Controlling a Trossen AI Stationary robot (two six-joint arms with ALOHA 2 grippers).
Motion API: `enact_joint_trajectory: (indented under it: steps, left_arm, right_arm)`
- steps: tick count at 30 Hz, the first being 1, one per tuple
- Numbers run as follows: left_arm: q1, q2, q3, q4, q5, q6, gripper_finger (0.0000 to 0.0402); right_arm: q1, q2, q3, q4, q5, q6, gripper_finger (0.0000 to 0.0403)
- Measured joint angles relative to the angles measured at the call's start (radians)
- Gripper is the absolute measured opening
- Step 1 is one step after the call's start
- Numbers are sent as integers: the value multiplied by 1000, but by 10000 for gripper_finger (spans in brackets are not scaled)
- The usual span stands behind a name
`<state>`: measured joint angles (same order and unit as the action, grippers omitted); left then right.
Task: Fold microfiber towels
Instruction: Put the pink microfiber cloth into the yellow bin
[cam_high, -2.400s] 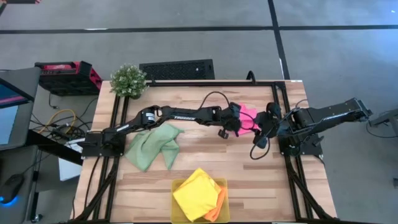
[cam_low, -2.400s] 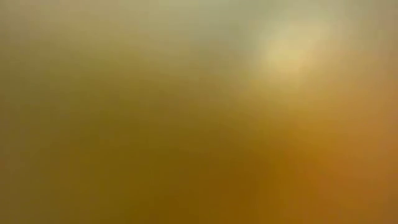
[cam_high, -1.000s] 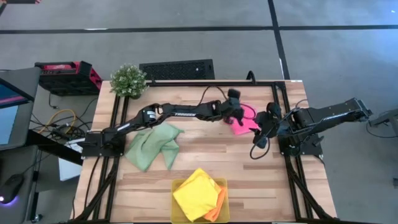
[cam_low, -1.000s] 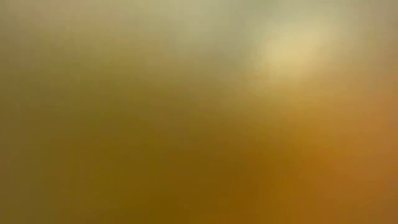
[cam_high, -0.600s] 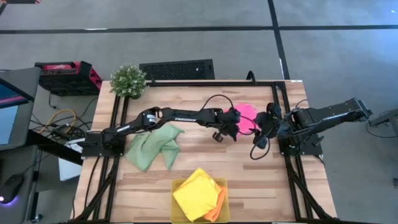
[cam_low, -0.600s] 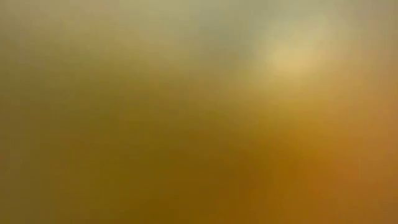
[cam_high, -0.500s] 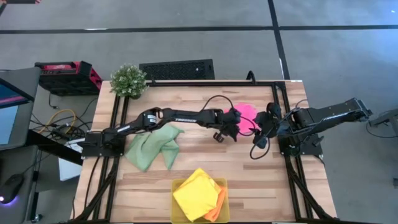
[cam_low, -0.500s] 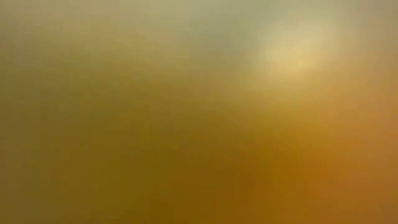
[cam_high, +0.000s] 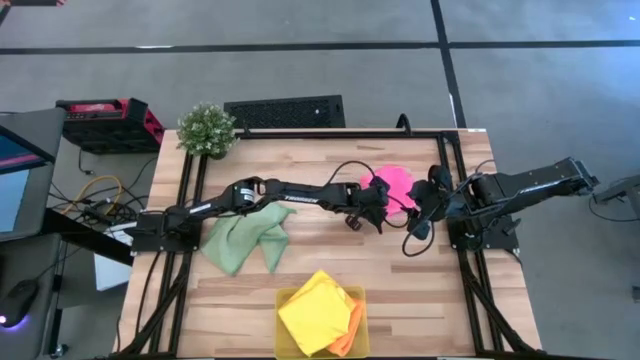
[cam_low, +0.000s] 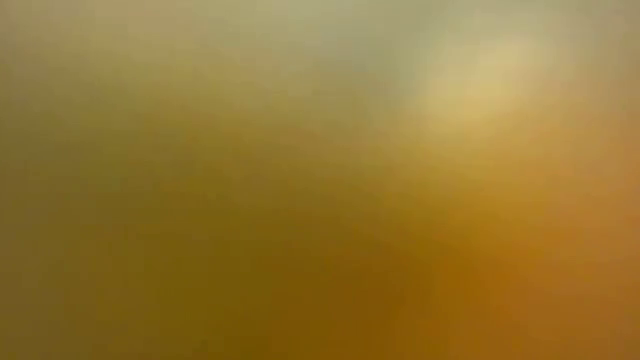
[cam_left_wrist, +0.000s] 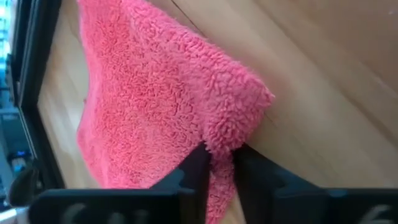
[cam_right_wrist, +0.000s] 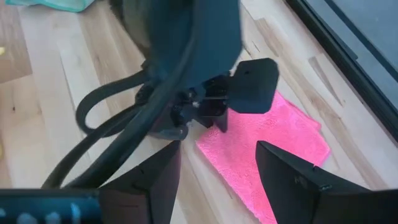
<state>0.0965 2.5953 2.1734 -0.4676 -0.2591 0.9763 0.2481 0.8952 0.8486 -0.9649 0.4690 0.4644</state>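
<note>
The hot pink towel (cam_high: 395, 183) lies in a hump on the table's far right part; it also shows in the left wrist view (cam_left_wrist: 155, 93). My left gripper (cam_high: 368, 210) is at its near left side, shut on it. My right gripper (cam_right_wrist: 217, 155) is open and empty just right of the towel, and also shows in the high view (cam_high: 416, 208). The pale green towel (cam_high: 245, 235) lies crumpled on the table at the left. The yellow towel (cam_high: 313, 310) lies over the orange one (cam_high: 352, 328) in the tray. The low view shows only a yellow-orange blur. My left gripper pinches a bunched corner of the pink towel (cam_left_wrist: 219, 144) between its two fingers (cam_left_wrist: 194, 168). The towel spreads away from the fingers and the rest of it lies on the table. One layer or several, I cannot tell.
A translucent yellow tray (cam_high: 283, 298) stands at the near edge. A small potted plant (cam_high: 207, 128) stands at the far left corner. Black frame rails (cam_high: 452, 150) run along the table's sides. Bare wood lies between the green towel and the pink one.
My left gripper has gone down a little at the near left side of the pink towel and closed further on it. The towel now shows as a rounded hump on the gripper's far side.
</note>
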Motion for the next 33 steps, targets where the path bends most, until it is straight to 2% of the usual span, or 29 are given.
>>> enact_joint_trajectory:
  steps: [2, 4, 10, 22, 33]
  left_arm:
    - [-7, -6, -2, -26, -21, -32, 22]
    - [-7, -17, -2, -64, -32, -73, 9]
    - [-29, -64, 36, -307, -32, -249, 3]
    - [-142, -219, 39, -700, 63, -626, 1]
    - [-324, -325, 39, -900, 71, -973, 1]
  right_arm:
    - [0, 0, 0, -1, 0, 0, 233]
    - [0, 0, 0, -7, 0, 0, 233]
    - [3, 0, 20, -85, 0, 0, 233]
    - [19, 0, 42, -113, 0, -1, 233]
    - [77, 0, 42, -113, -31, -1, 233]
